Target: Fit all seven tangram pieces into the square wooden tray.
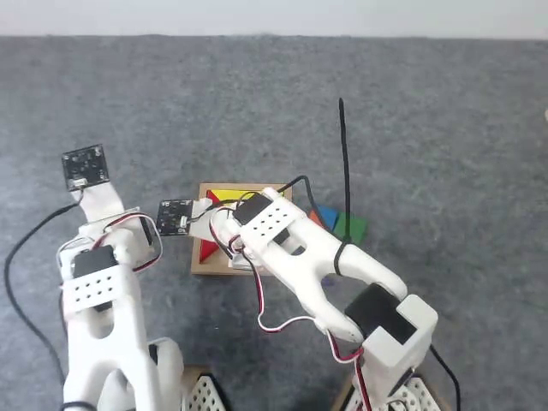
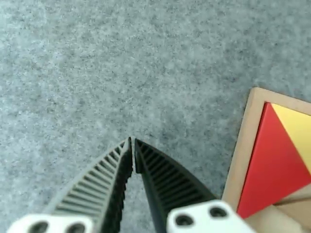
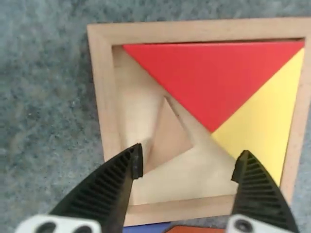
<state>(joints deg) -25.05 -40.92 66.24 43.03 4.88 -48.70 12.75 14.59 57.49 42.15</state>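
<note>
Triangle of bare wood (image 3: 167, 133), judged light, stiff and smooth-faced, lies in the square wooden tray (image 3: 99, 97) just beyond the spread jaws of the right gripper (image 3: 189, 162), best pinched across its thin edges; the left gripper (image 2: 132, 143) is clenched empty beside the tray.

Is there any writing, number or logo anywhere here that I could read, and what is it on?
No text can be read.
The wooden tray, red piece and yellow piece are plain.
Marks on the black circuit boards at the wrists are too small to read.
</note>
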